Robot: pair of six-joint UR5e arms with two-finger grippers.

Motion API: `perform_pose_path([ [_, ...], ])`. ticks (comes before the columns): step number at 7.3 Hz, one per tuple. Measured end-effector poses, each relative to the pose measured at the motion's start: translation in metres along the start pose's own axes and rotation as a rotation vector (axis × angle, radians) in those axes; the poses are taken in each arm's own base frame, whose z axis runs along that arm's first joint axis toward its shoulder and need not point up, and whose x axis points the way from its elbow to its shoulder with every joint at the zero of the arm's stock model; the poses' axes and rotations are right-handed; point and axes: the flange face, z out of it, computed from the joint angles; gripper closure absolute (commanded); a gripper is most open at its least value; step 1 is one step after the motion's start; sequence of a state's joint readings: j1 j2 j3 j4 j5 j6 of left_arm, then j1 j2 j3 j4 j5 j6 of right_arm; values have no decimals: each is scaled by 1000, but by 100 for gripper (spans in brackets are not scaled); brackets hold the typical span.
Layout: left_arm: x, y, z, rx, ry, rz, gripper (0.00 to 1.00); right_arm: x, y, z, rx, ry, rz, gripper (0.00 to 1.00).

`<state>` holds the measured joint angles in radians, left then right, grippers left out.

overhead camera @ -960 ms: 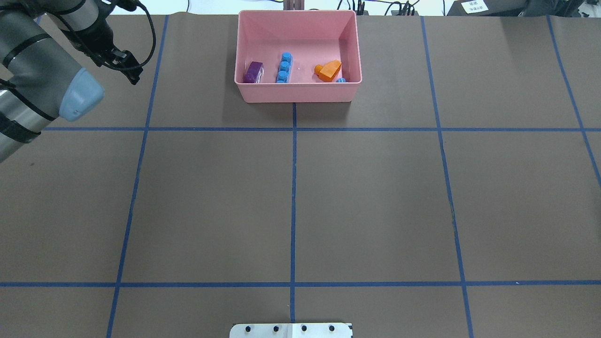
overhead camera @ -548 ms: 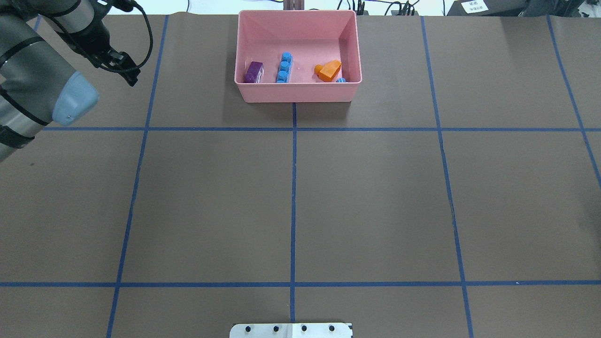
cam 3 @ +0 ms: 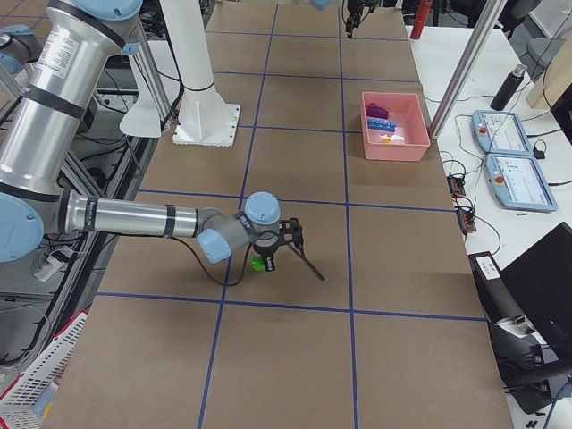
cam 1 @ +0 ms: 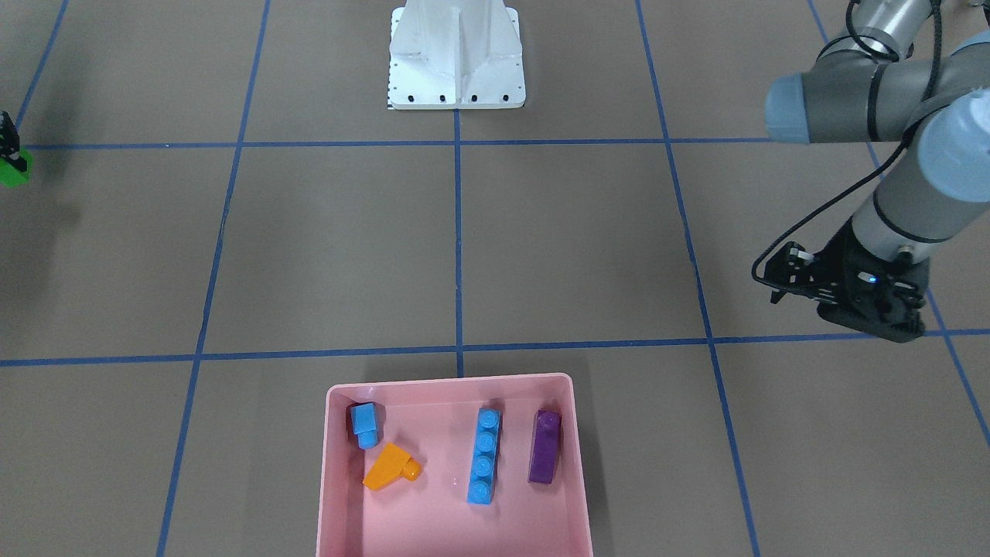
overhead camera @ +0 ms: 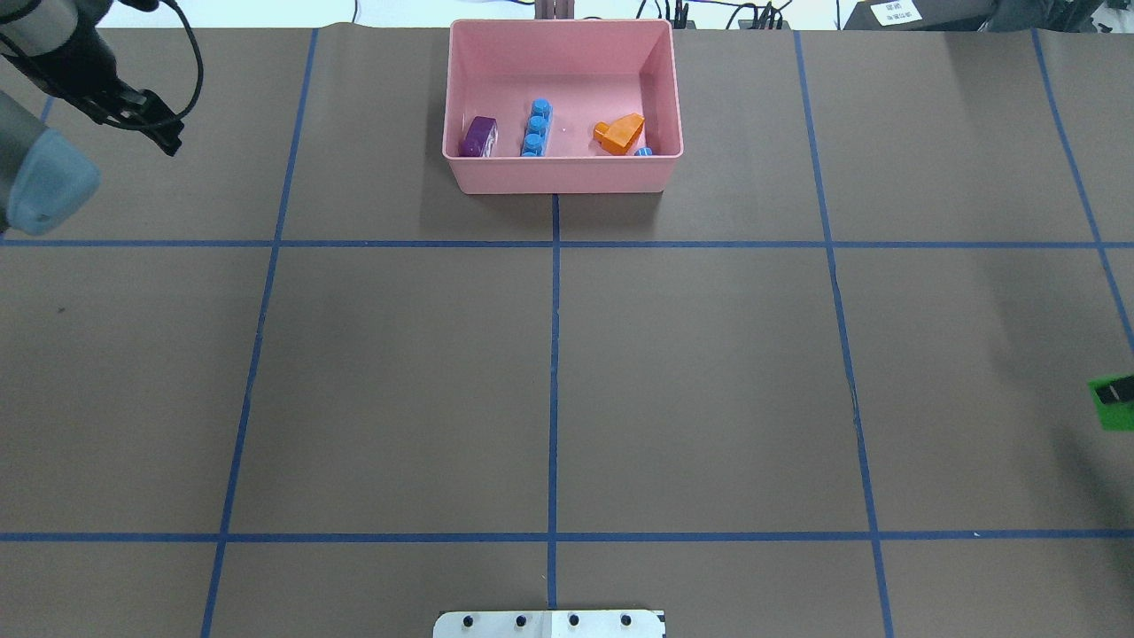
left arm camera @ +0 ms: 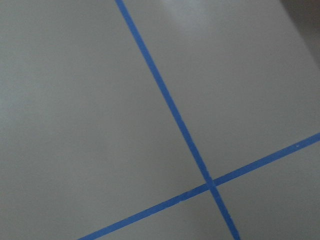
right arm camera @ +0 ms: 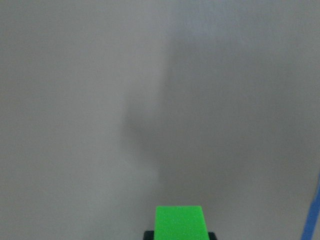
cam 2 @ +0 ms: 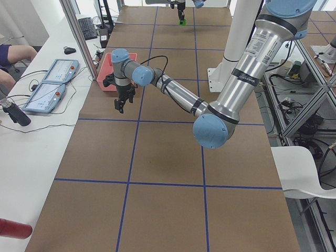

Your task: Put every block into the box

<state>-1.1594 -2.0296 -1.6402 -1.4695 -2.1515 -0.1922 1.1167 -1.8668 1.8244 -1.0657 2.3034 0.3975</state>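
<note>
- Blocks: four of the five lie in the box (overhead camera: 562, 174), a pink tray at the far middle of the table.
- Contents, left to right in the overhead view: purple block (overhead camera: 478, 136), long blue block (overhead camera: 536, 129), orange block (overhead camera: 620, 133) and small blue block (overhead camera: 644, 151). The small blue one sits by the near wall, just beside the orange. The purple and long blue lie side by side, apart.
- Green block (overhead camera: 1111, 406): outside the box and well apart from it, at the table's right edge. The right gripper (overhead camera: 1120, 388) has its jaws clamped on it.
- Left gripper (overhead camera: 170, 144): over the far-left mat, well apart from the box. Its jaws stand wide open and empty.
- Around: white base (overhead camera: 549, 623) at the near middle edge, and a blue tape grid (overhead camera: 555, 372) on the brown mat. Two pendants (cam 2: 59, 70) lie on the side bench, with a person's arm (cam 2: 10, 55) at its edge.
</note>
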Motion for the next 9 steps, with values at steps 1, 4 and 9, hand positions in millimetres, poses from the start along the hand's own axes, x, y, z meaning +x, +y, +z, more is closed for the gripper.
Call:
perform_pose_path([
  [1,-39,12,-9,1,4,-14,0,-28,-57,-15,3,3,21,100],
  [4,-156,80,-18,-17,7,-72,0,-134,-202,-76,-7,19,50,100],
  [9,-250,221,4,-4,106,-213,0,-293,-394,-115,0,25,160,100],
])
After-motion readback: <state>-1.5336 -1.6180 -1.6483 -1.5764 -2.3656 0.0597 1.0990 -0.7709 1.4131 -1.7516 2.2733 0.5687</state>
